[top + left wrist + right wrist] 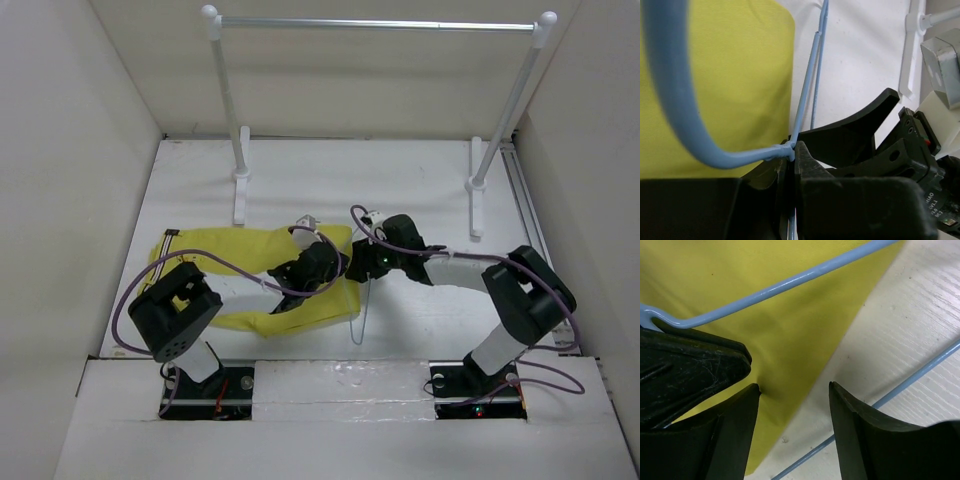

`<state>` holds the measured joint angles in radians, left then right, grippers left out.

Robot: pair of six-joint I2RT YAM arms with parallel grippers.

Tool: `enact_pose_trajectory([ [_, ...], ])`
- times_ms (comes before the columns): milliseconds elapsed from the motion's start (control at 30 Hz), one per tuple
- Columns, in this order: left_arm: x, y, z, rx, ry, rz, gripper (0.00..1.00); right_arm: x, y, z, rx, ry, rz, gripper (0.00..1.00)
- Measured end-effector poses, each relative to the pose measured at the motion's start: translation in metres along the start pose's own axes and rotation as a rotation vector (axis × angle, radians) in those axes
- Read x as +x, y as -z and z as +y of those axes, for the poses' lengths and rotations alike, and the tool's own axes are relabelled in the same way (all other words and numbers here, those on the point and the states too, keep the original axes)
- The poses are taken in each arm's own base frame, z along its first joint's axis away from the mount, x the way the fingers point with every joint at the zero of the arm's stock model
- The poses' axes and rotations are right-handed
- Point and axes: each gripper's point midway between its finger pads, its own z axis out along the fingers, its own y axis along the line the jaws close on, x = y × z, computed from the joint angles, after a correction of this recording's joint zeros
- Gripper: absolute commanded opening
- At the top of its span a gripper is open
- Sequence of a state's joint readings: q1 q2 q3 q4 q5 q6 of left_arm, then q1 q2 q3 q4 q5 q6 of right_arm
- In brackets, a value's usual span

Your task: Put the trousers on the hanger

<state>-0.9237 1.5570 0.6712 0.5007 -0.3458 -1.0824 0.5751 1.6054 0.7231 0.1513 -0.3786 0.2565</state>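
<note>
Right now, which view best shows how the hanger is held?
Left wrist: the hanger is close up, hook and neck, the neck pinched in the left gripper. Right wrist shows only two wire stretches, one over the trousers, near the open right gripper. Top external shows a faint thin wire beside the trousers.

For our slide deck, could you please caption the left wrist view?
Left tool shut on the hanger at its neck, the trousers behind.

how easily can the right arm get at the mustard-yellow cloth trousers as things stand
Probably easily: the right fingers, open, straddle the mustard-yellow cloth trousers' edge though with a hanger wire between. The left fingers, shut on the thin pale blue wire hanger, crowd close beside.
</note>
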Motion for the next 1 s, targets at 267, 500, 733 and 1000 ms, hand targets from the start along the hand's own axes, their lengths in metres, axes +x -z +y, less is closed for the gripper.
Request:
enact_pose_trajectory([
  [267,0.000,-0.008,0.022,-0.072,-0.038,-0.050,0.00,0.010,-0.009,0.010,-0.056,-0.037,0.013,0.00],
  [500,-0.001,-0.012,0.032,-0.103,-0.064,-0.070,0.00,0.006,0.014,0.016,-0.103,-0.092,-0.028,0.00],
  [733,-0.019,-0.011,0.041,-0.127,-0.075,-0.115,0.00,-0.022,0.074,0.013,-0.103,-0.116,-0.136,0.00],
  [1000,-0.031,0.004,0.052,-0.145,-0.152,-0.139,0.00,-0.025,0.133,-0.048,0.043,-0.203,-0.210,0.00],
])
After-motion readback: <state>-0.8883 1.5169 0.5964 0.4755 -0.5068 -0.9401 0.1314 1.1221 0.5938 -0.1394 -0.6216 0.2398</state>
